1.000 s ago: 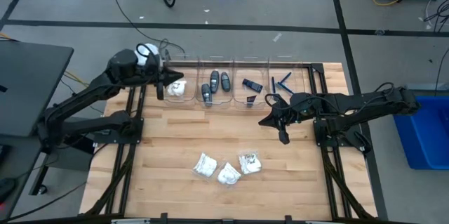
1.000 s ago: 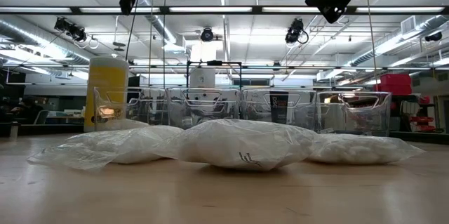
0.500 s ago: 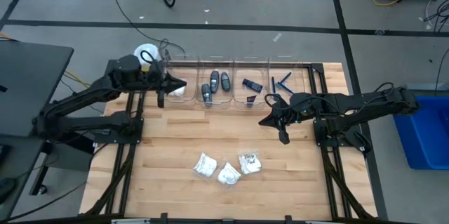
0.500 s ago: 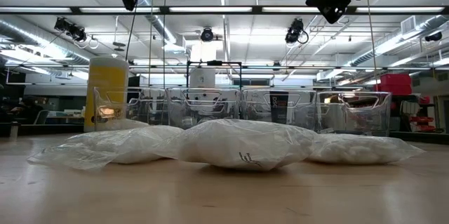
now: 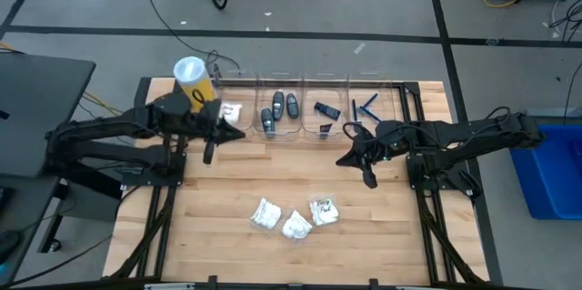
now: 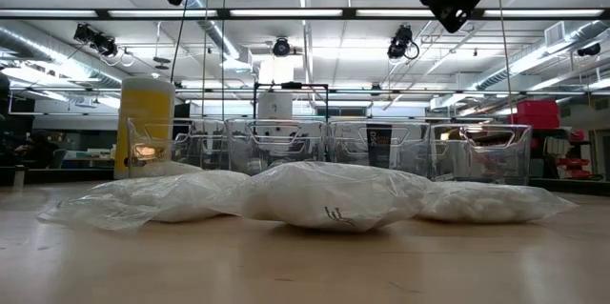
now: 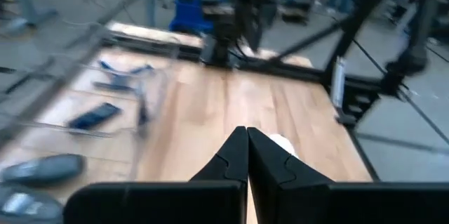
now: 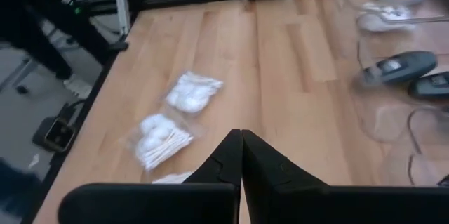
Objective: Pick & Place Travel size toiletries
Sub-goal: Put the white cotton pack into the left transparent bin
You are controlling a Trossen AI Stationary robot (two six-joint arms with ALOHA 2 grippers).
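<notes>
Three white packets lie on the wooden table near its front edge, and also show in the right wrist view and the low view. A fourth packet lies in the leftmost clear bin. The other bins hold dark grey oval pieces, a dark rectangular piece and blue razors. My left gripper hangs shut and empty just in front of the leftmost bin. My right gripper hangs shut and empty in front of the right bins.
A row of clear bins stands along the table's far edge. A tall yellow cylinder with a white lid stands at the far left corner. Bare wood lies between the bins and the packets.
My left gripper has swung from over the leftmost bin toward the table's near edge and a little right, staying shut and empty. The yellow cylinder's lid now shows in full. My right arm has kept still.
</notes>
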